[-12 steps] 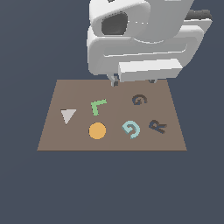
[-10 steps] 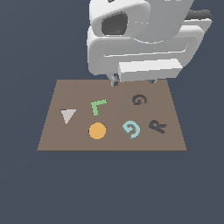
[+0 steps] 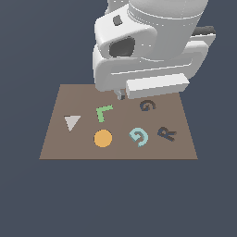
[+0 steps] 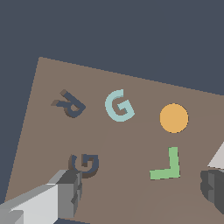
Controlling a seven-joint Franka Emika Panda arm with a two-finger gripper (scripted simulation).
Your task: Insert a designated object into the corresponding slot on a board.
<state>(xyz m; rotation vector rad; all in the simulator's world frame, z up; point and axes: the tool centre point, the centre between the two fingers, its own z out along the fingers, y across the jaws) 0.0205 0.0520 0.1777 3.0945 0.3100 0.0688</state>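
Over the flat brown rectangular board (image 3: pixel 60 143) the white gripper (image 4: pixel 140 192) hangs with jaws spread wide and empty, while the small pale-teal G-shaped piece (image 3: pixel 139 137) lies flat at roughly 7 o'clock from the dark G-shaped slot (image 3: pixel 147 105), well apart from it.

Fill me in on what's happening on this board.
A Panda arm hangs over the brown board, its end effector open and holding nothing. The light-blue G piece lies loose on the board, apart from the dark G-shaped slot. Nothing has been picked up or inserted yet.
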